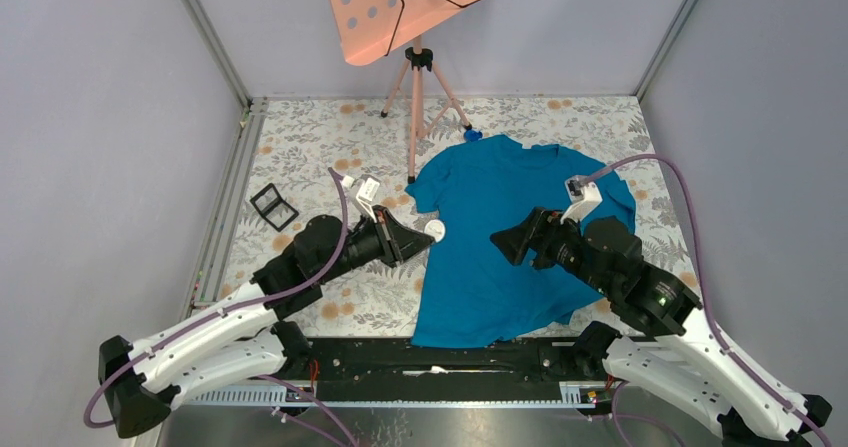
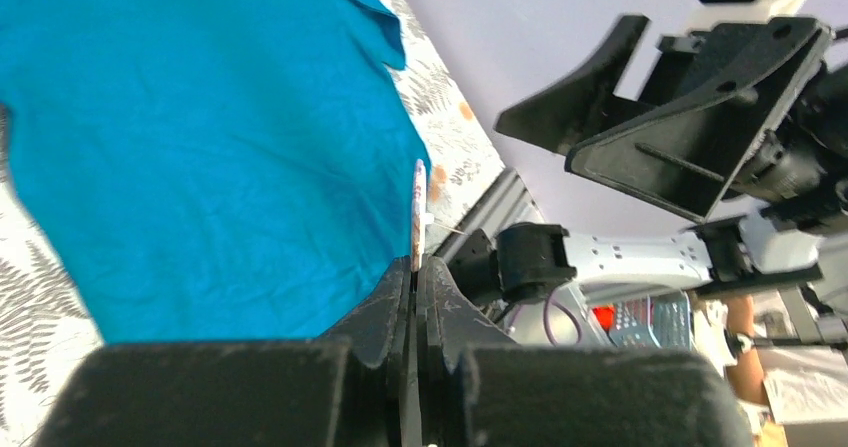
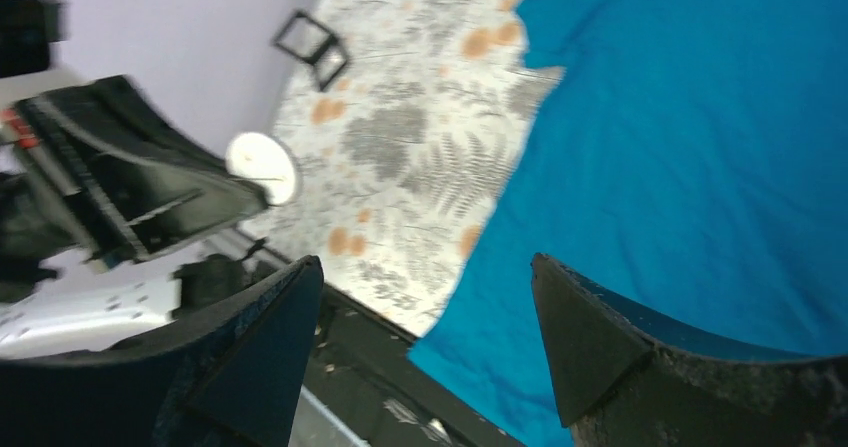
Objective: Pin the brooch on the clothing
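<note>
The teal clothing (image 1: 520, 227) lies flat on the floral tabletop. My left gripper (image 1: 428, 237) hovers just off its left edge, shut on the rim of the brooch (image 1: 435, 230), a small white disc. In the left wrist view the brooch (image 2: 417, 212) stands edge-on out of the closed fingertips of the left gripper (image 2: 415, 267), beside the clothing (image 2: 200, 147). My right gripper (image 1: 503, 242) hangs above the shirt's middle, open and empty, facing the left one. From the right wrist, the right gripper (image 3: 425, 267) spreads wide over the clothing (image 3: 700, 147), with the brooch (image 3: 262, 167) ahead to the left.
A pink perforated board (image 1: 415, 2) on a tripod (image 1: 418, 107) stands at the back, just beyond the shirt's collar. A black square frame (image 1: 273, 206) lies at the left, near the metal rail (image 1: 225, 207). A tiny blue lump (image 1: 472, 135) sits by the collar. Grey walls enclose the table.
</note>
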